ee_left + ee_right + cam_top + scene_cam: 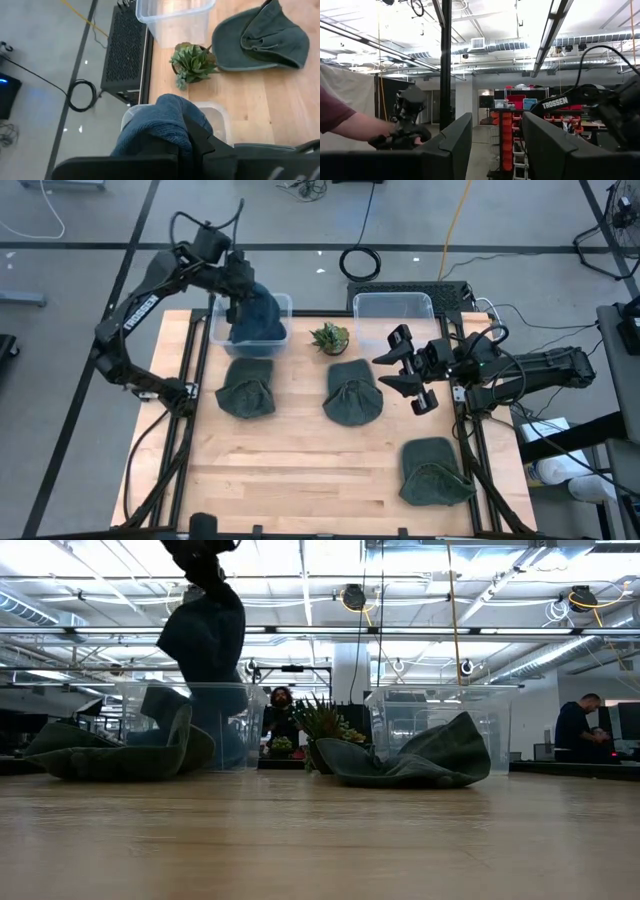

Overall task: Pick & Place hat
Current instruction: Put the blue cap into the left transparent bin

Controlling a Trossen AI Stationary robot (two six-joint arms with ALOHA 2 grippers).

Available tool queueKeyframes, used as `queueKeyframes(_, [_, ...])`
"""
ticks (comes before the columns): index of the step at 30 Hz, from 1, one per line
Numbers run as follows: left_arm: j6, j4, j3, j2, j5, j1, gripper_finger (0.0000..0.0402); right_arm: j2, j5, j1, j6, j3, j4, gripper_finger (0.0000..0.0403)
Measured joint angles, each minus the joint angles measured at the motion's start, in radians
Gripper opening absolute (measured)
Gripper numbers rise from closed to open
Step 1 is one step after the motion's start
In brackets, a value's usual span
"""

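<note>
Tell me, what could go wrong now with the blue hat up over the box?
The left gripper holds the blue hat over the left clear bin. The hat hangs loose, so part may drape over the rim and slide out. The small plant stands close beside the bin, so a swinging arm might knock it. The right gripper waits with jaws open near a green hat.

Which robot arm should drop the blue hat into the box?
The left. Its gripper already holds the blue hat right over the left box. The right gripper is open and empty, away by the other box.
</note>
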Motion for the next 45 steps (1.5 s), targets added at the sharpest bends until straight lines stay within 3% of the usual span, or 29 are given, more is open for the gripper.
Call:
queueKeyframes(9, [-0.057,-0.001,0.0,0.092,0.006,0.073,0.0,0.0,0.0,0.0,0.004,0.0,-0.002,0.016])
queueKeyframes(16, [-0.141,-0.053,0.0,0.165,-0.075,0.129,0.0,0.001,0.0,0.0,0.0,0.0,-0.012,0.016])
queueKeyframes(25, [-0.174,-0.132,0.0,0.281,-0.148,0.116,0.0,0.001,0.018,0.0,-0.002,0.0,-0.039,0.016])
queueKeyframes(30, [-0.246,-0.173,0.0,0.336,-0.159,0.103,0.0,0.001,0.054,-0.001,-0.002,0.0,-0.071,0.016])
queueKeyframes(33, [-0.302,-0.23,-0.006,0.363,-0.217,0.091,0.0,0.001,0.052,-0.001,-0.003,0.0,-0.087,0.016])
queueKeyframes(45, [-0.491,-0.19,-0.186,0.37,-0.35,0.078,0.0,0.001,0.052,0.0,-0.002,0.0,-0.093,0.016])
